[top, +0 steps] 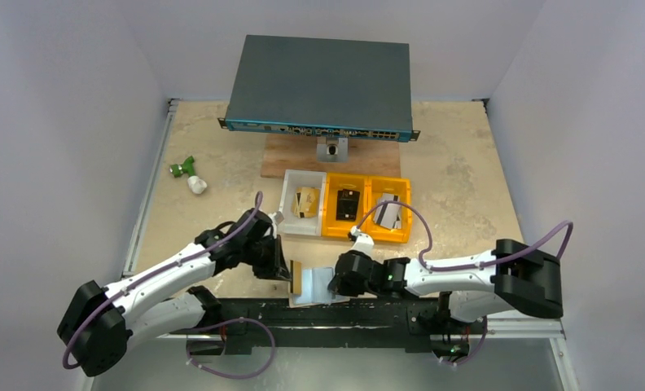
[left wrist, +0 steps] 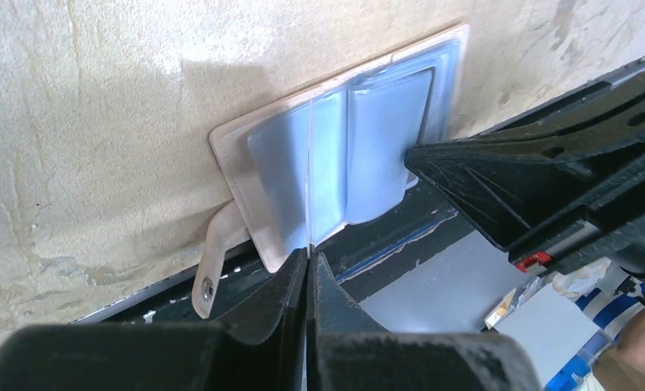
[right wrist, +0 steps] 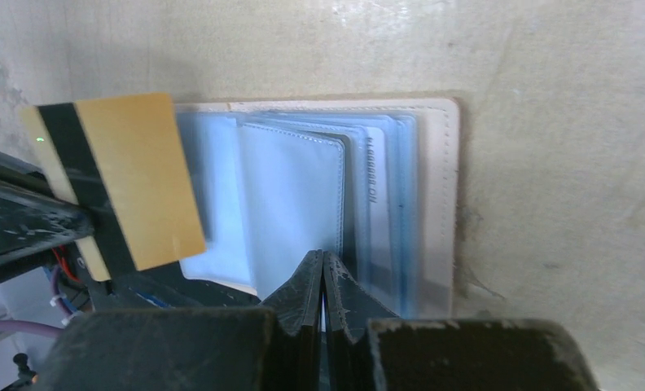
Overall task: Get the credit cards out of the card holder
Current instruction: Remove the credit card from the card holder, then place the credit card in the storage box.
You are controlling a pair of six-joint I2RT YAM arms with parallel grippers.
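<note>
- Card holder [right wrist: 435, 204]: open, pale blue inside facing up, at the near edge of the table [top: 466, 179], between the two grippers
- Left gripper [left wrist: 309, 265]: jaws clamped on a gold card [right wrist: 124, 179] with a black stripe, out of the pockets, over the holder's left side
- Right gripper [right wrist: 323, 273]: jaws together, pinching the near edge of a blue inner pocket
- Farther back: white bin [top: 288, 204] with a gold card inside, two orange bins [top: 366, 213] beside it
</note>
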